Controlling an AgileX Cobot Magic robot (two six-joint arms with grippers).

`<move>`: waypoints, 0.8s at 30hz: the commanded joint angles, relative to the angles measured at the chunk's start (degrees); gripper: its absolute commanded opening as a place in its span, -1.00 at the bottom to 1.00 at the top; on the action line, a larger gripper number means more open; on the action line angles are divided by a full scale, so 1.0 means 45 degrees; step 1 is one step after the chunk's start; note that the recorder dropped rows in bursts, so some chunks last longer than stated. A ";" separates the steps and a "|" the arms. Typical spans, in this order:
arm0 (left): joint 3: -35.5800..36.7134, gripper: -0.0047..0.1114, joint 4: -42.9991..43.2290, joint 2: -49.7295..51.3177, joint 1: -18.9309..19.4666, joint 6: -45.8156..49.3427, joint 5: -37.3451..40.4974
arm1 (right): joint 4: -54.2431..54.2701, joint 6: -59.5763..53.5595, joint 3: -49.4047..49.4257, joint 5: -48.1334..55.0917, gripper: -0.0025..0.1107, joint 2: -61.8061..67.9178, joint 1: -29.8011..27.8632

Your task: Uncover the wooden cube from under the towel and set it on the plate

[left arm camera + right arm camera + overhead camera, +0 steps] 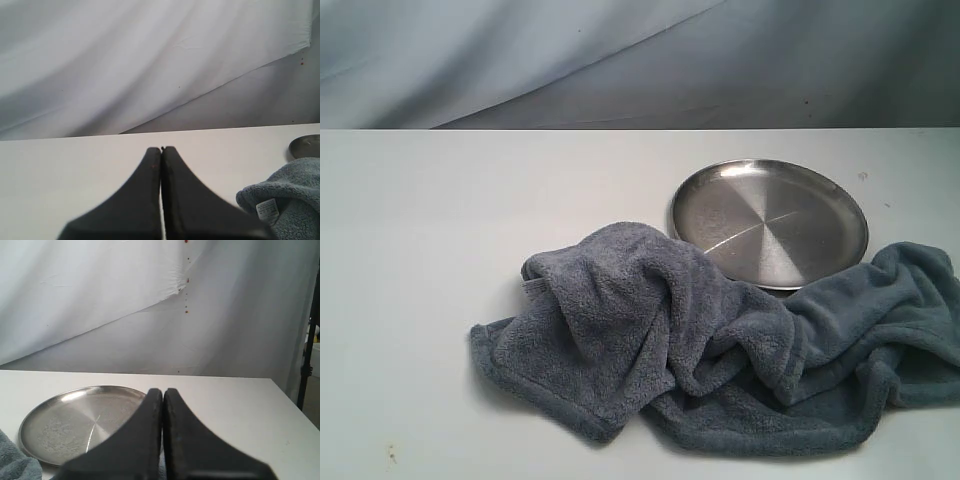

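Observation:
The blue-grey towel (720,340) lies crumpled across the front of the white table, its far edge just over the near rim of the silver plate (770,222). No wooden cube shows; it is hidden. Neither gripper appears in the exterior view. In the left wrist view my left gripper (161,149) is shut with nothing in it, over bare table, with a towel corner (285,200) and its white label off to one side. In the right wrist view my right gripper (163,390) is shut and holds nothing, with the plate (70,422) just beyond it.
The white table (440,220) runs wide to the left of the towel and behind the plate. A draped pale cloth backdrop (620,60) hangs behind the table's far edge. The table's right edge (287,405) shows in the right wrist view.

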 commanded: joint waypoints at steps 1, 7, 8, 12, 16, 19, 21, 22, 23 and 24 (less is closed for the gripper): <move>0.0056 -0.92 -0.0031 -0.0053 0.0028 -0.0028 -0.0137 | -0.0050 0.0006 0.0048 -0.0008 -0.96 -0.0068 -0.0047; 0.0056 -0.92 -0.0031 -0.0053 0.0028 -0.0028 -0.0137 | -0.0050 0.0006 0.0048 -0.0008 -0.96 -0.0068 -0.0047; 0.0056 -0.92 -0.0031 -0.0053 0.0028 -0.0028 -0.0137 | -0.0050 0.0006 0.0048 -0.0008 -0.96 -0.0068 -0.0047; 0.0056 -0.92 -0.0031 -0.0053 0.0028 -0.0028 -0.0137 | -0.0050 0.0006 0.0048 -0.0008 -0.96 -0.0068 -0.0047; 0.0056 -0.92 -0.0031 -0.0053 0.0028 -0.0028 -0.0137 | -0.0437 -0.0083 0.0048 -0.0008 -0.96 -0.0068 -0.0049; 0.0056 -0.92 -0.0031 -0.0053 0.0028 -0.0028 -0.0137 | -0.0377 -0.0083 0.0048 -0.0008 -0.96 -0.0068 -0.0049; 0.0056 -0.92 -0.0031 -0.0053 0.0028 -0.0028 -0.0137 | -0.0377 -0.0083 0.0048 -0.0008 -0.96 -0.0068 -0.0049; 0.0056 -0.92 -0.0031 -0.0053 0.0028 -0.0028 -0.0137 | -0.0377 -0.0083 0.0048 -0.0008 -0.96 -0.0068 -0.0049; 0.0056 -0.92 -0.0031 -0.0053 0.0028 -0.0028 -0.0137 | -0.0380 0.0000 0.0048 -0.0008 -0.96 -0.0068 -0.0049; 0.0056 -0.92 -0.0031 -0.0053 0.0028 -0.0028 -0.0137 | -0.0294 0.0002 0.0048 -0.0008 -0.96 -0.0068 -0.0049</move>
